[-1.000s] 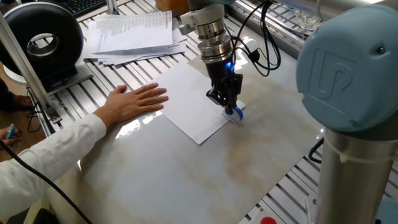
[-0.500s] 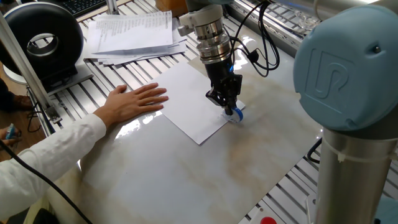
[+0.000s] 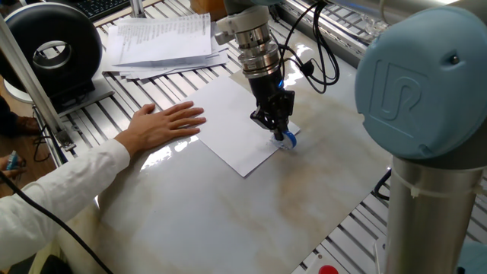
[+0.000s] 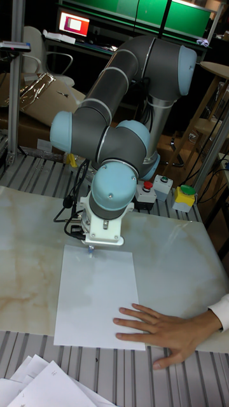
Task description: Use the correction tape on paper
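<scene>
Gripping the correction tape (image 3: 287, 139) between my clamped pincer (image 3: 278, 129), I press it at the paper's (image 3: 236, 125) corner.

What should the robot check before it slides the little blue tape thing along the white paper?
1. Gripper shut on the correction tape: ok.
2. Tape tip touching the paper: cannot tell, though it sits at the sheet's far corner.
3. Paper lying flat: ok.
4. Person's hand pressing the paper's near edge: ok.
5. Hand clear of the gripper: ok, well apart.
6. Printed stack clear of the sheet: ok.
</scene>
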You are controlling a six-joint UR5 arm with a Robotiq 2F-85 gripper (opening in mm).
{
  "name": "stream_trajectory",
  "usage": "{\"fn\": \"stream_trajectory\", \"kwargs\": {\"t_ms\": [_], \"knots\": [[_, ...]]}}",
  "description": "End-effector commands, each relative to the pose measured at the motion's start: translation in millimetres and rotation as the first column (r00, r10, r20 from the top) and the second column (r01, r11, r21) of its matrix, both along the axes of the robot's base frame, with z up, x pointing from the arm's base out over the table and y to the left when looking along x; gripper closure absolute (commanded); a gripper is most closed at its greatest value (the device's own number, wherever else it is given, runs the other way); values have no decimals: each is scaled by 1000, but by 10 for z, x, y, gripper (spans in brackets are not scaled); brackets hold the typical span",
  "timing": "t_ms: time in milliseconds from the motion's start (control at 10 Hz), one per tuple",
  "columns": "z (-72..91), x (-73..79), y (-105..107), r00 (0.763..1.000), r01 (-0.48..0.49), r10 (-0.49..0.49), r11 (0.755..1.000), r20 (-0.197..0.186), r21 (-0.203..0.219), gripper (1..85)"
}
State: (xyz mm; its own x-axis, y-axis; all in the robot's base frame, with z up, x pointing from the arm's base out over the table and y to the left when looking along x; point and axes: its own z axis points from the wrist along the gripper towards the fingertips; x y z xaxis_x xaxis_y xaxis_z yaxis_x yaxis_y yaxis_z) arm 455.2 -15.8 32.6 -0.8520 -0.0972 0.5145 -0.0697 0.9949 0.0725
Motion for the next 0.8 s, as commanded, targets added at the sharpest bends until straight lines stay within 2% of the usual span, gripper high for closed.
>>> {"fn": "stream_trajectory", "kwargs": {"t_ms": [0, 700], "knots": [[3, -10, 31, 1000, 1, -1, 1000, -11, 23, 840], [-5, -27, 11, 1000, -8, 9, 1000, -23, 26, 840]]}}
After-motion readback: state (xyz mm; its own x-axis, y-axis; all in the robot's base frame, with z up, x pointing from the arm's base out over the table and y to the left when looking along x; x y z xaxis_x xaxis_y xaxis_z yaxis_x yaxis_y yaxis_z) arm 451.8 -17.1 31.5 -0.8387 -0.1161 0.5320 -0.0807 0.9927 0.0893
